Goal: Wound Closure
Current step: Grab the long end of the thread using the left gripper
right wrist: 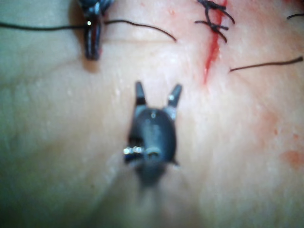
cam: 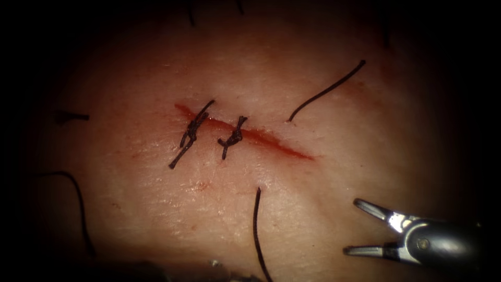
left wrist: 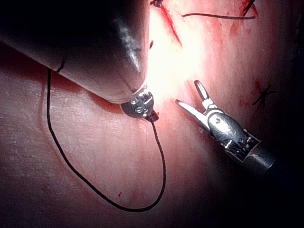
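The tissue has a slanting cut with two knotted stitches across its left part. A dark thread comes out of the tissue on the upper right side of the cut. Another stretch of thread comes out on the lower left side and runs toward the near edge. My left tool is shut on the thread, which hangs from it in a wide loop. My right tool hovers open and holds nothing, right of the cut's near end.
Red fluid lines the cut. Loose thread lies at the left of the tissue, a short end and a long curved strand. More short ends sit at the far edge.
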`<state>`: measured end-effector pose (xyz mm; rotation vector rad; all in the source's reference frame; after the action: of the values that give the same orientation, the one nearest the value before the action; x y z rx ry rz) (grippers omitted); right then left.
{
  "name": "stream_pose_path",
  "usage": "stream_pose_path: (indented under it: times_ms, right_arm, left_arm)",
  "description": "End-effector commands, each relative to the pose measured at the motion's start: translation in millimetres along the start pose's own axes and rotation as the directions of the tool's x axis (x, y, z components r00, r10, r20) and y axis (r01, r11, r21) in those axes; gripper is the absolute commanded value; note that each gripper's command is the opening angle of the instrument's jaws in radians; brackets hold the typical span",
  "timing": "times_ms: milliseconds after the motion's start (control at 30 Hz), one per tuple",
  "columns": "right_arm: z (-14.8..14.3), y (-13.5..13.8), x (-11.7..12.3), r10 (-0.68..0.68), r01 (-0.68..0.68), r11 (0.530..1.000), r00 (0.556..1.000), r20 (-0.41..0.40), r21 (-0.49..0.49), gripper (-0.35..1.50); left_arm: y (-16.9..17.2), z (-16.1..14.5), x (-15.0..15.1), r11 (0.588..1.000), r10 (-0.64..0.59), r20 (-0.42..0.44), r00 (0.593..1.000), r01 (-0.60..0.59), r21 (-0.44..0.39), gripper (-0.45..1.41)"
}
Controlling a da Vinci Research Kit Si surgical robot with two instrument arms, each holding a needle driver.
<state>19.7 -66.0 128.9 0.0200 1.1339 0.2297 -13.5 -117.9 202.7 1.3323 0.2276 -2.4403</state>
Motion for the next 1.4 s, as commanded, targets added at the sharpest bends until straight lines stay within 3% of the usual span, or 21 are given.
stream_pose_path:
  times_ms: [33,167,267,467,700,1067,1400]
  right_arm:
    - [1.1,-0.1,-0.2,0.002,-0.002,1.000,1.000,-0.005,0.005,1.45]
    - [2.2,-0.1,0.2,0.004,-0.002,0.998,0.999,-0.038,0.057,1.14]
    - [4.4,0.2,1.1,0.012,-0.010,0.998,0.999,-0.038,0.055,1.24]
    - [7.4,1.0,2.2,0.022,-0.020,0.998,0.999,-0.041,0.056,1.30]
    - [10.0,0.9,3.4,0.015,-0.012,0.997,0.998,-0.054,0.071,1.30]
    - [13.8,-0.3,5.9,-0.010,0.016,0.997,0.997,-0.071,0.081,1.31]
    - [15.1,-0.3,7.0,-0.029,0.036,0.996,0.996,-0.086,0.084,1.24]
  left_arm:
    - [0.4,0.0,-0.2,1.000,-0.015,-0.005,1.000,0.015,0.014,-0.45]
    - [-0.6,-3.7,-0.6,0.998,-0.028,-0.040,0.999,0.030,0.057,-0.45]
    - [-1.5,-7.0,-1.0,0.995,-0.043,-0.065,0.997,0.049,0.092,-0.45]
    - [-2.4,-10.4,-1.8,0.988,-0.066,-0.084,0.994,0.077,0.133,-0.45]
    - [-3.1,-12.5,-2.1,0.984,-0.065,-0.097,0.993,0.080,0.160,-0.45]
    - [-3.8,-12.0,-2.7,0.983,-0.066,-0.101,0.993,0.082,0.166,-0.45]
    - [-3.7,-11.1,-3.8,0.984,-0.057,-0.106,0.993,0.074,0.163,-0.45]
